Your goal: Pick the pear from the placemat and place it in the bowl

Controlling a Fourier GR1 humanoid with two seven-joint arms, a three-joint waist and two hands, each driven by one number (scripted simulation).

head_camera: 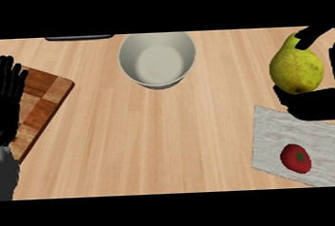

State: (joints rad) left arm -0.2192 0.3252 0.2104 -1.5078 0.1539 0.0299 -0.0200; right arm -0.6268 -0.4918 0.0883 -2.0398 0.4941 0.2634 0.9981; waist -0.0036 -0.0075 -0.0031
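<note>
Pear [296, 71] lies on its side in our right robot hand [317, 103], fingers curled round it; we see the bowl [157, 59] off to its left.

Right robot hand [317, 103] curled, left robot hand [5, 100] flat
</note>
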